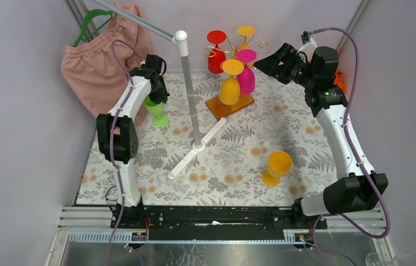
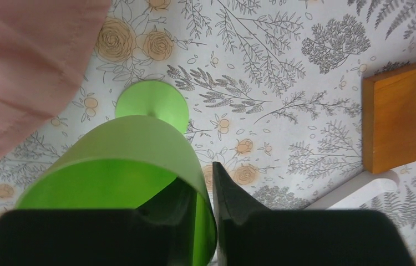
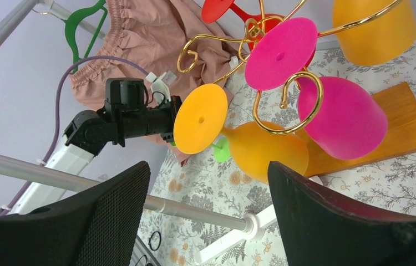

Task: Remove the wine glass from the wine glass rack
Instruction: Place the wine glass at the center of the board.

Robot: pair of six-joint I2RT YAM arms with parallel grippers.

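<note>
The wine glass rack (image 1: 233,51) is gold wire on a wooden base (image 1: 219,108), at the back centre. Hanging upside down on it are a red glass (image 1: 216,55), a pink glass (image 1: 245,77) and two yellow ones (image 1: 229,90). My right gripper (image 1: 262,64) hovers open just right of the pink glass (image 3: 341,119), with nothing between its fingers (image 3: 208,166). A green wine glass (image 1: 156,111) stands upright on the table at the left. My left gripper (image 2: 200,177) is on its rim (image 2: 133,144), one finger inside the bowl and one outside, close against the wall.
A tall white-and-grey pole stand (image 1: 189,83) with a white cross foot (image 1: 197,147) stands mid-table between the arms. Pink cloth (image 1: 92,66) hangs on a green hanger at the back left. Another yellow glass (image 1: 277,166) stands on the table at the right front.
</note>
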